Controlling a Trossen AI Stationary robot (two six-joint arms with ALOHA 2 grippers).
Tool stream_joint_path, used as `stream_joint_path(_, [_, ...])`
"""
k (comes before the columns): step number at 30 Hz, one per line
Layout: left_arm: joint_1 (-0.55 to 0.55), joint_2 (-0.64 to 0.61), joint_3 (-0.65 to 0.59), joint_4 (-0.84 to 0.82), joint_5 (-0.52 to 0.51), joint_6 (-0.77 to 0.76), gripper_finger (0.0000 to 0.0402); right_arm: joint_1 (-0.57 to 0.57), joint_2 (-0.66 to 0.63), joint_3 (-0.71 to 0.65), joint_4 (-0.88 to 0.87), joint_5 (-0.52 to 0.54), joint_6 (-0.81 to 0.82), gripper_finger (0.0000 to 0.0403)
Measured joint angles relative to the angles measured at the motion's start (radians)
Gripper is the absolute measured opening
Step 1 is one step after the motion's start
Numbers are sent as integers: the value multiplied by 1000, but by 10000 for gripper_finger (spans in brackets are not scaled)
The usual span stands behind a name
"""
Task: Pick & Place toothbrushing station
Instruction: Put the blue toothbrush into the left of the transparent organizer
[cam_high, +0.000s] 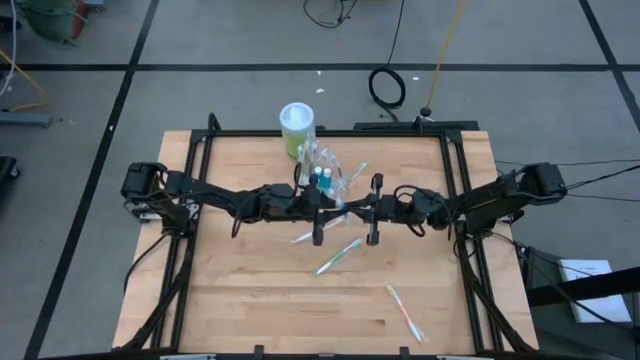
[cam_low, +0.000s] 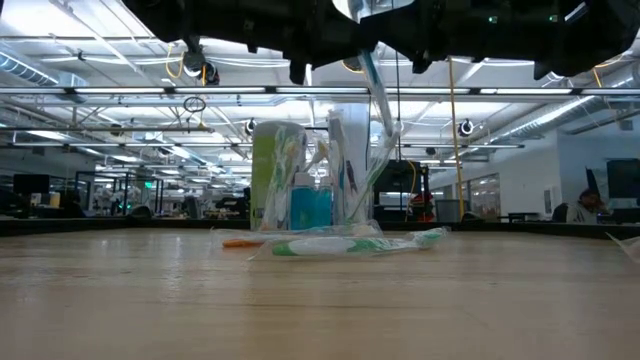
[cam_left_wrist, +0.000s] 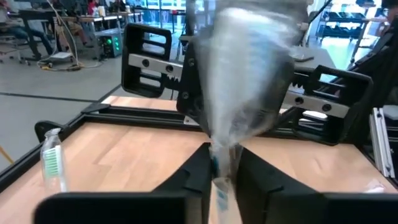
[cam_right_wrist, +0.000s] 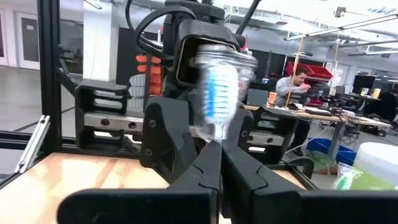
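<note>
High view: mid-frame, the left tool (cam_high: 318, 222) and right tool (cam_high: 373, 222) both pinch the same wrapped toothbrush. They face each other before the station (cam_high: 327, 178), probably for loading.

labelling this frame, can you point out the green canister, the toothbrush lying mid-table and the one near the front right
green canister (cam_high: 296, 122): high view, on its white lid.
mid-table toothbrush (cam_high: 337, 256): high view, middle of its handle.
front-right toothbrush (cam_high: 404, 312): high view, middle of its handle.

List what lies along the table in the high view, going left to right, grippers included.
Left gripper → wrapped toothbrush lying on the wood → right gripper → another wrapped toothbrush nearer the table's right edge.
</note>
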Motion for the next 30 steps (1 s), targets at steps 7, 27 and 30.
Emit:
stream_joint_path(7, [3, 0, 0, -26, -1, -3, 11, -3, -2, 0, -46, 0, 7, 42])
stream_joint_path(27, [154, -301, 0, -554, -597, -157, 23, -4, -381, -1, -651, 1, 87, 162])
stream_joint_path(30, [209, -273, 0, -591, -526, -227, 10, -4, -385, -1, -655, 1, 87, 158])
